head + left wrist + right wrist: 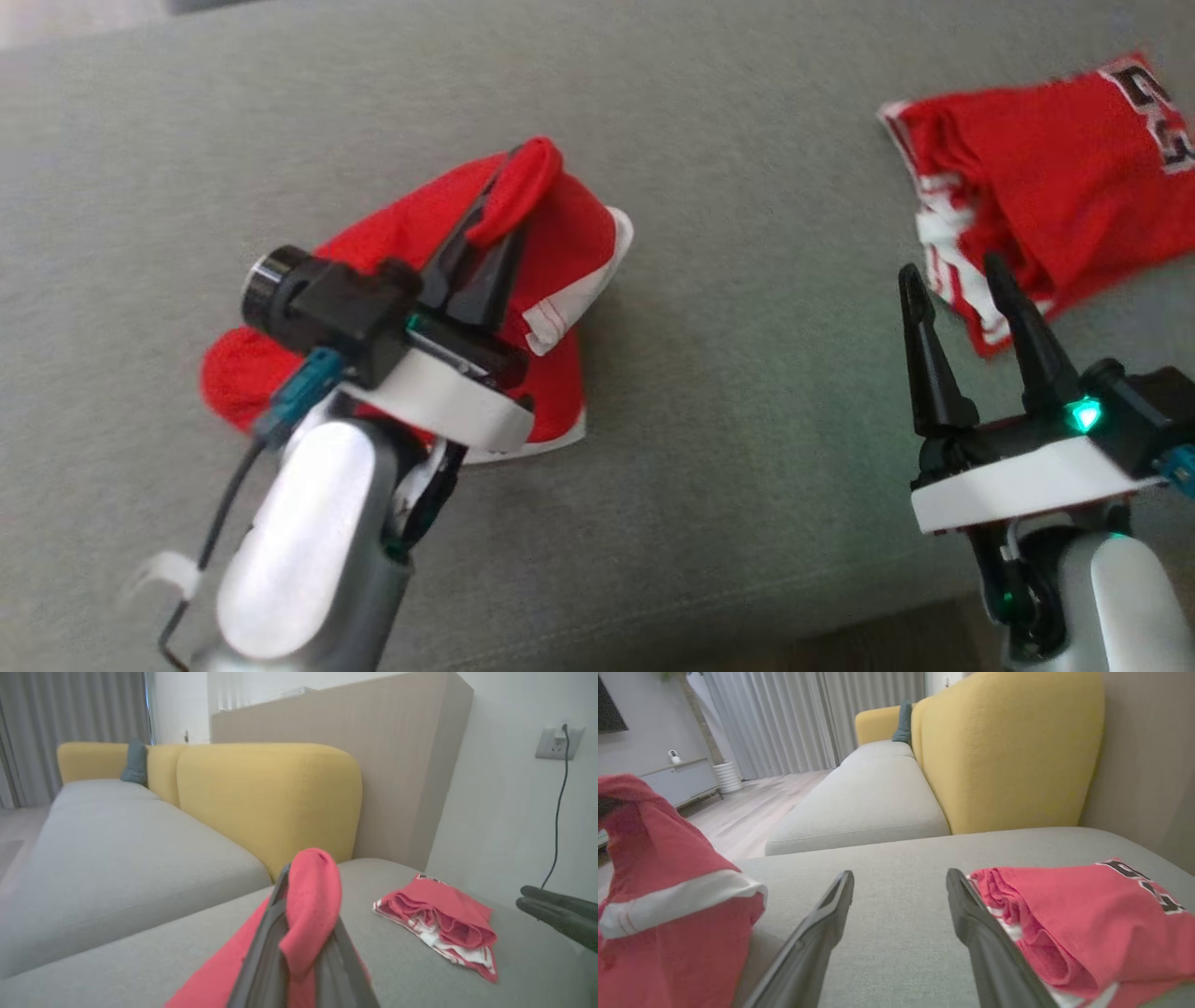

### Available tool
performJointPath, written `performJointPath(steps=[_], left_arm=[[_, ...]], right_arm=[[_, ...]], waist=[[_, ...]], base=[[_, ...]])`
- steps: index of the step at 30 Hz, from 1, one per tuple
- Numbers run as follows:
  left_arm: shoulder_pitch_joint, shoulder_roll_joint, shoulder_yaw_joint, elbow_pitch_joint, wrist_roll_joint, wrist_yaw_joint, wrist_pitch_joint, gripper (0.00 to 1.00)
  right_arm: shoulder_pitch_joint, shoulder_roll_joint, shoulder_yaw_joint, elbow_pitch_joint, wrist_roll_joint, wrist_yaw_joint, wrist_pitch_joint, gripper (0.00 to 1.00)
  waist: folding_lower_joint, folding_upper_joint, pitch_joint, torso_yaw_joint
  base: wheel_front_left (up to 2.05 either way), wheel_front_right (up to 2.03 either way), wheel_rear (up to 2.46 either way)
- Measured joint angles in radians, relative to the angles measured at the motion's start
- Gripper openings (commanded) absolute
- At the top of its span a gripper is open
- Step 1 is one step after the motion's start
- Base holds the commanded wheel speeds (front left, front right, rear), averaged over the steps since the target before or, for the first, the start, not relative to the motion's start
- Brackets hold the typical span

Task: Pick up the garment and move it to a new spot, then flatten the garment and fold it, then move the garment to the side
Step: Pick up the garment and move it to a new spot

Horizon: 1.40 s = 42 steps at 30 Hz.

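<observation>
Red garment (411, 229) | left end effector (509, 177) clenched on it | right end effector (949, 268) released (lettering (1158, 103) unreadable)

Seat: grey sofa cushions (878, 798)
Back: yellow backrests (271, 798)
Pillow: teal cushion (136, 761)
Window: grey curtains (784, 718)
Floor: pale wood floor (752, 807)
Wall: socket (558, 742) with dark cable (556, 826)

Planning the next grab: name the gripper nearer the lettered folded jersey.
Right. The right gripper is open beside the folded jersey; the left gripper is across the cushion, shut on the other red garment.
</observation>
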Motion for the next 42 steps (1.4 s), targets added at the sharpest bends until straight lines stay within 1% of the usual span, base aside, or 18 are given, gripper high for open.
performJointPath(steps=[4,8,9,10,13,17,22,26,29,36,42], left_arm=[[-0.009,-0.003,-0.029,0.08,-0.01,-0.006,0.006,0.0],[-0.009,-0.002,-0.044,0.152,-0.019,-0.014,0.002,0.0],[-0.009,-0.002,-0.05,0.168,-0.021,-0.015,-0.004,0.29],[-0.009,-0.003,-0.052,0.18,-0.024,-0.015,-0.015,1.0],[-0.009,0.0,-0.056,0.199,-0.023,-0.015,-0.05,1.0],[-0.006,0.013,-0.052,0.192,-0.013,-0.007,-0.091,1.0],[0.026,0.034,-0.003,0.148,-0.015,0.035,-0.119,1.0],[0.081,0.059,0.061,0.131,-0.033,0.076,-0.12,1.0],[0.116,0.081,0.096,0.124,-0.048,0.093,-0.121,1.0],[0.19,0.103,0.143,0.102,-0.063,0.114,-0.128,1.0],[0.26,0.126,0.177,0.09,-0.072,0.125,-0.129,1.0]], right_arm=[[0.0,0.0,-0.003,0.007,0.02,0.0,-0.019,1.0],[-0.001,0.0,-0.003,0.019,0.028,0.0,-0.031,1.0],[-0.001,0.0,-0.004,0.02,0.028,0.0,-0.035,1.0],[-0.002,0.0,-0.006,0.021,0.028,0.0,-0.035,1.0],[-0.014,0.001,-0.007,0.028,0.028,0.0,-0.035,1.0],[-0.019,0.001,-0.006,0.034,0.013,0.0,-0.032,1.0],[-0.02,0.001,-0.005,0.038,0.009,0.0,-0.015,1.0],[-0.019,0.001,-0.005,0.042,0.009,0.0,-0.004,1.0],[-0.019,0.001,-0.004,0.046,0.007,0.0,0.003,1.0],[-0.012,0.001,-0.01,0.046,-0.009,0.0,0.019,1.0],[-0.005,0.001,-0.009,0.052,-0.026,0.0,0.038,1.0]], waist=[[0.0,0.0,0.049,-0.054],[0.0,0.0,0.087,-0.084],[0.0,0.0,0.094,-0.087],[0.0,0.0,0.099,-0.086],[0.0,0.0,0.099,-0.068],[0.0,0.0,0.084,-0.038],[0.0,0.0,0.05,0.008],[0.0,0.0,0.021,0.049],[0.0,0.0,0.001,0.077],[0.0,0.0,-0.043,0.124],[0.0,0.0,-0.082,0.143]], base=[[0.0,0.0,0.0],[0.0,0.0,0.0],[0.0,0.0,0.0],[0.0,0.0,0.0],[0.0,0.0,0.0],[0.0,0.0,0.0],[0.0,0.0,0.0],[0.0,0.0,0.0],[0.0,0.0,0.0],[0.0,0.0,0.0],[0.0,0.0,0.0]])
